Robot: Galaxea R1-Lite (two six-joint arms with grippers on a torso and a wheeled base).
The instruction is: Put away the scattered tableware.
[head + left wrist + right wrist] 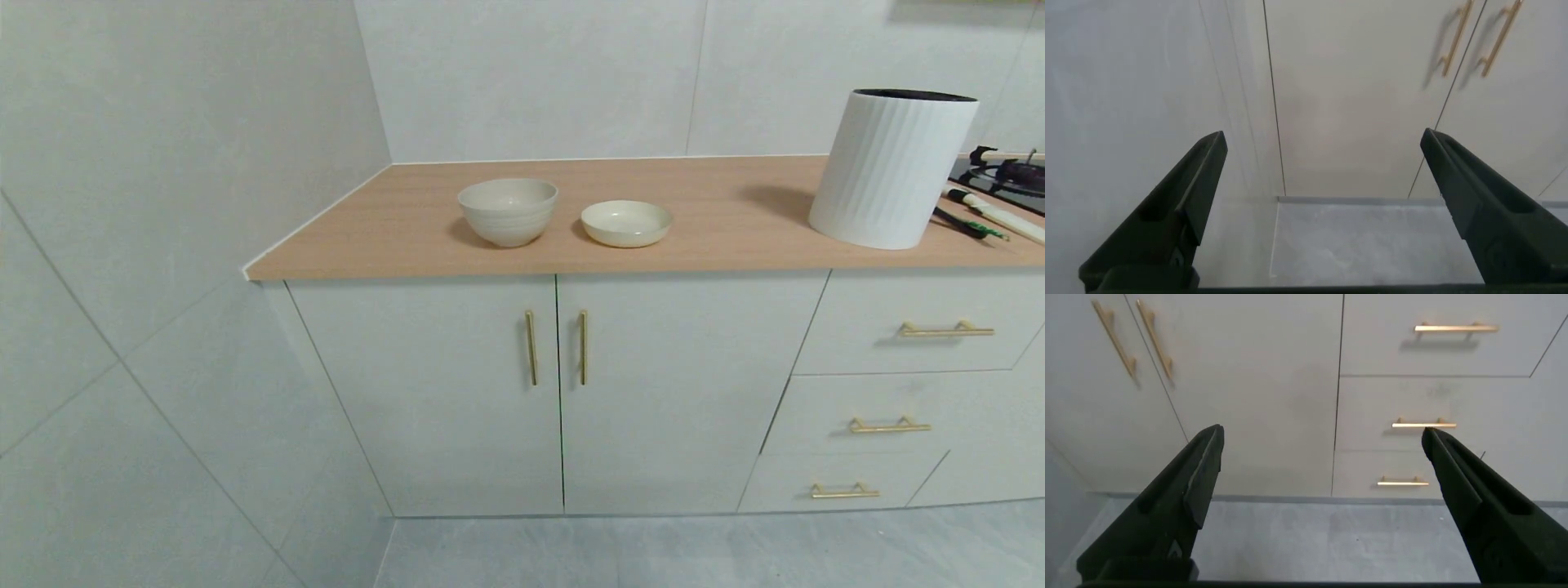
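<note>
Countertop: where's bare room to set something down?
Widest free patch on the countertop lies between the shallow dish and the white canister. Smaller one between the deep bowl and the countertop's left end. Crowded right of the canister: utensils, stove.

Bowl [508, 211] inside partly hidden by rim; stove [1012, 175] cut at right edge (utensils [992, 216] too).

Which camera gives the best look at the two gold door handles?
Head view: the door handles show whole and upright, either side of the seam. Both wrist views catch them too, but slanted.
</note>
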